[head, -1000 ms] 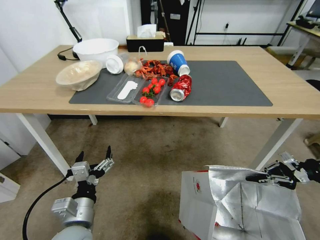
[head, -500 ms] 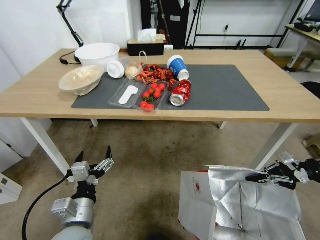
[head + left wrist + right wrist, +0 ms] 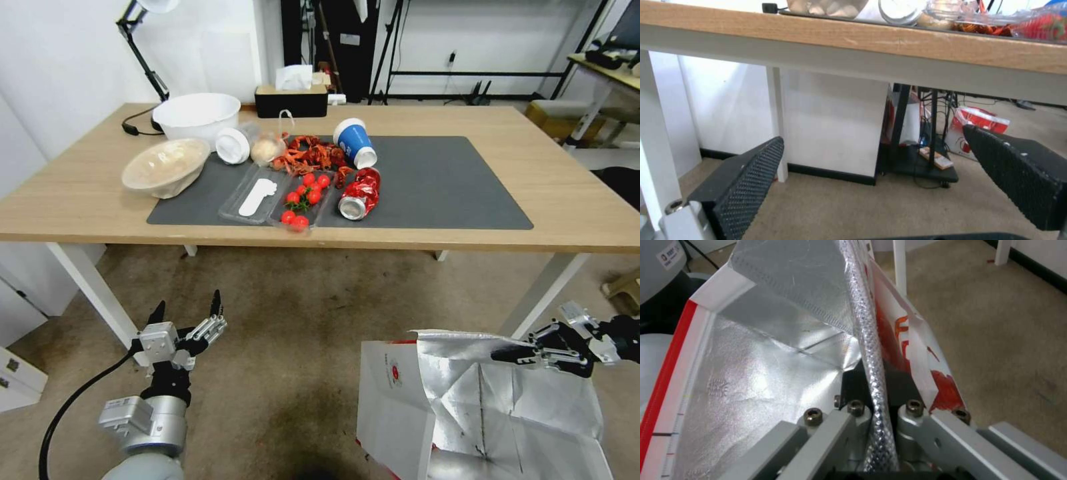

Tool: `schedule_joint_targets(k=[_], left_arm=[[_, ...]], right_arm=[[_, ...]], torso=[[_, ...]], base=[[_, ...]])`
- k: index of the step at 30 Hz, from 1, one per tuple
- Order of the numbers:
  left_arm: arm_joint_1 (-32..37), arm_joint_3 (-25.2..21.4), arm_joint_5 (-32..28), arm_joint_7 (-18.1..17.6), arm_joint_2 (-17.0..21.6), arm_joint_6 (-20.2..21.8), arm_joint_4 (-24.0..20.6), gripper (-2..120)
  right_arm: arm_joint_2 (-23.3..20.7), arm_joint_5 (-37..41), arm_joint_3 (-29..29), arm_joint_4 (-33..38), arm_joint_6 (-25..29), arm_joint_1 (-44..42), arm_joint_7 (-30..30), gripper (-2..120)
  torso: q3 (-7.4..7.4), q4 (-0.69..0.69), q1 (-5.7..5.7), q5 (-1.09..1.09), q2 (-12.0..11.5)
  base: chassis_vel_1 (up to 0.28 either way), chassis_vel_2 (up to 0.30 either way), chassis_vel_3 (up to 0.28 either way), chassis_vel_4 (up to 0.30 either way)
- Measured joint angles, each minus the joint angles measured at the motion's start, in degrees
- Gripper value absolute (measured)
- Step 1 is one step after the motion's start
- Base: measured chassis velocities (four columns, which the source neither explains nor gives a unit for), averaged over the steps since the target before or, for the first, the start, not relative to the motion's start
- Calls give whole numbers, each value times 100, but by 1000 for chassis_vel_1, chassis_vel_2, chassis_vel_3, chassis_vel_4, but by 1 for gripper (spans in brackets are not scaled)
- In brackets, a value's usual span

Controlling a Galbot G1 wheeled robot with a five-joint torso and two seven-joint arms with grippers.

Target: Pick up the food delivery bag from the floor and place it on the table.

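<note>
The food delivery bag point(image 3: 427, 407) stands open at the lower right, white outside with a small red logo and silver foil inside; its bottom runs out of the picture. My right gripper point(image 3: 512, 355) is shut on the bag's far rim. In the right wrist view the foil rim point(image 3: 871, 340) is pinched between the jaws of that gripper point(image 3: 871, 380). My left gripper point(image 3: 188, 308) hangs open and empty over the floor point(image 3: 300, 313) at the lower left, below the edge of the table point(image 3: 567, 180). In the left wrist view its fingers point(image 3: 742, 180) are spread wide.
The left half and middle of the dark mat point(image 3: 440, 173) hold a crushed red can point(image 3: 360, 188), a tipped blue cup point(image 3: 353, 141) and a tray of tomatoes point(image 3: 303, 197); the bowls point(image 3: 165, 165) stand mostly on the bare wood. White table legs point(image 3: 93, 288) point(image 3: 547, 288) stand near each gripper.
The whole picture has shifted: the table now sits lower in the head view, so the camera moved. Both grippers and the bag keep their places in the view.
</note>
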Motion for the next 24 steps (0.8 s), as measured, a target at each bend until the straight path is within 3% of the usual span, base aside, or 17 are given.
schedule_joint_targets(k=[24], left_arm=[[18,-5,-11,-15,-4,1,-53,100]], right_arm=[[32,27,1,53,-22,8,0,0]], torso=[[323,1,218,0,540]], base=[[0,0,0,0]])
